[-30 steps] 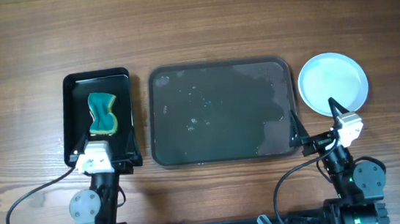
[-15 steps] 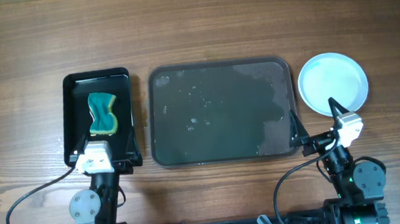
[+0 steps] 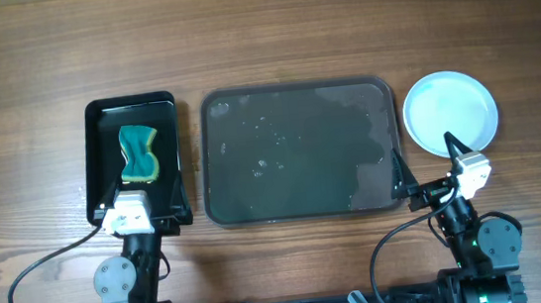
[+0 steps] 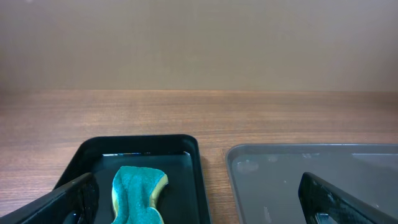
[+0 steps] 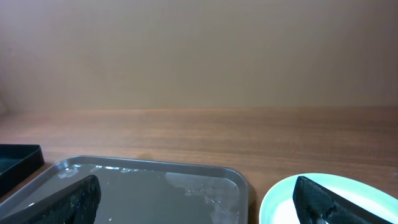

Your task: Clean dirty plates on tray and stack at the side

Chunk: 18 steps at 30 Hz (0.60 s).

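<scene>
Risk is slight: a round pale-blue plate sits right of the large dark grey rectangular tray (image 3: 297, 151); left gripper (image 4: 198, 183) and right gripper (image 3: 420, 147) gape empty. A careless right swing could knock it.

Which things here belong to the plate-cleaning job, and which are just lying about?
Job: grey tray, white plate beside it, green sponge, black sponge tray.
Lying about: only the arms' black cables.
</scene>
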Each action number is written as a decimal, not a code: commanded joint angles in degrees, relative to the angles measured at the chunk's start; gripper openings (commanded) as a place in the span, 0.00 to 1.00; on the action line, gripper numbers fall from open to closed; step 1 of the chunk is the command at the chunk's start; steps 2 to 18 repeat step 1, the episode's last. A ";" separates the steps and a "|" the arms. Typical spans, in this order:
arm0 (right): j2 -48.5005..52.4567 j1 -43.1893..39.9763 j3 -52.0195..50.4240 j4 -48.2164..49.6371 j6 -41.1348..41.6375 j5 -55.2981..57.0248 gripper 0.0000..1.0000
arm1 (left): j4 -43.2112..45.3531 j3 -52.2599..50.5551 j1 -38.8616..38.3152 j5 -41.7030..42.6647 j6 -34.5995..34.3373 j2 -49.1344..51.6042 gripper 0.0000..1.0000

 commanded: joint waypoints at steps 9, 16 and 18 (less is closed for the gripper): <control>-0.44 0.22 -0.07 0.17 0.70 0.52 1.00 | -0.20 -0.35 -0.33 -0.57 1.14 -0.46 1.00; -0.44 0.22 -0.07 0.17 0.70 0.52 1.00 | -0.20 -0.35 -0.33 -0.57 1.14 -0.46 1.00; -0.44 0.22 -0.07 0.17 0.70 0.52 1.00 | -0.20 -0.35 -0.33 -0.57 1.14 -0.46 1.00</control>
